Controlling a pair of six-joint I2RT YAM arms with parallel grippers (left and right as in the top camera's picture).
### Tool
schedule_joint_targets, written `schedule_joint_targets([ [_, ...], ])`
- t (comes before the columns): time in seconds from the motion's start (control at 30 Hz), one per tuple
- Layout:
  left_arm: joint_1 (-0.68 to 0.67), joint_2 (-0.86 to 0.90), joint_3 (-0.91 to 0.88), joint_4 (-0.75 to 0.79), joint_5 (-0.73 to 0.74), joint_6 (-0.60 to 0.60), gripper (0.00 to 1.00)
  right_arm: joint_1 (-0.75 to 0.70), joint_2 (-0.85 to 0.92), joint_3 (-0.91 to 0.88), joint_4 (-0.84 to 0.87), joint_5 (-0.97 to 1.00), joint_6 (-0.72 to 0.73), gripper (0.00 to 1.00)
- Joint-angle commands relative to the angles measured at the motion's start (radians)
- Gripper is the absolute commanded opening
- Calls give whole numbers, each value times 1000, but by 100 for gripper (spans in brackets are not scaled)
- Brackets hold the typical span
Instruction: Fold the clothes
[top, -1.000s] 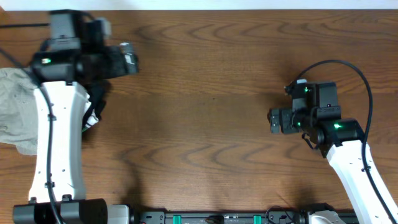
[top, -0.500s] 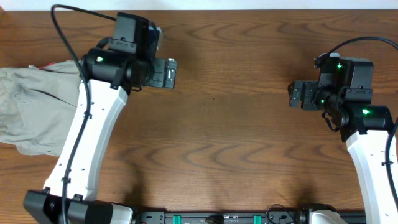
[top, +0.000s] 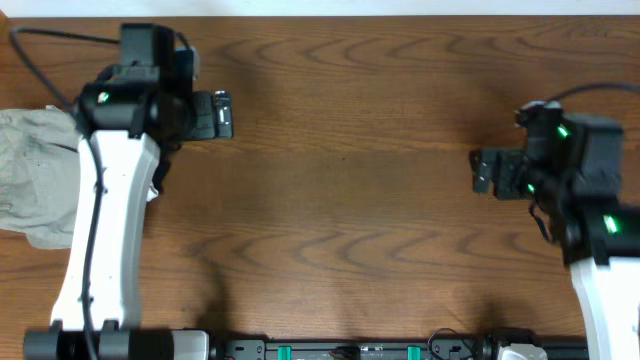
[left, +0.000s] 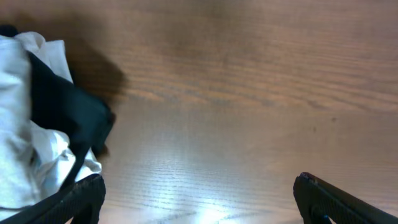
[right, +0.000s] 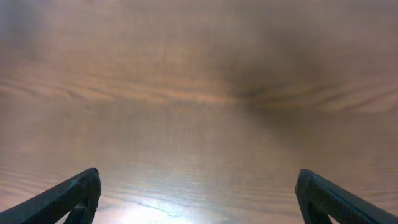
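A beige garment lies crumpled at the table's left edge, partly under my left arm. A small pile of white and black cloth peeks out beside the arm; it also shows in the left wrist view at the left. My left gripper is open and empty above bare wood, right of the clothes; in the wrist view its fingers stand wide apart. My right gripper is open and empty over bare wood at the right.
The wooden table fills the view. A rail with green fittings runs along the front edge. Cables trail from both arms.
My left arm swung right over the table, then back left toward the clothes. My right arm has drawn back to the right. Both grippers stay open and empty.
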Motion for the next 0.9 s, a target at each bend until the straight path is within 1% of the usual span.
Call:
schedule_joint_targets([
  [0.0,13,-143,-98,45,45,24,98,-3,-134,-32,-5,14,-7,98],
  [0.17,13,-403,-313,155,34,8,98,-3,-351,-148,-7,14,12,99],
  [0.3,13,-625,-448,214,24,-6,98,-3,-513,-246,-22,14,44,99],
  [0.47,13,-814,-519,208,2,-5,98,-3,-633,-337,-26,14,87,99],
  [0.67,13,-914,-520,201,3,-5,98,-3,-641,-355,-97,11,86,99],
  [0.87,13,-920,-520,188,3,-5,98,-3,-641,-355,-193,11,86,99],
])
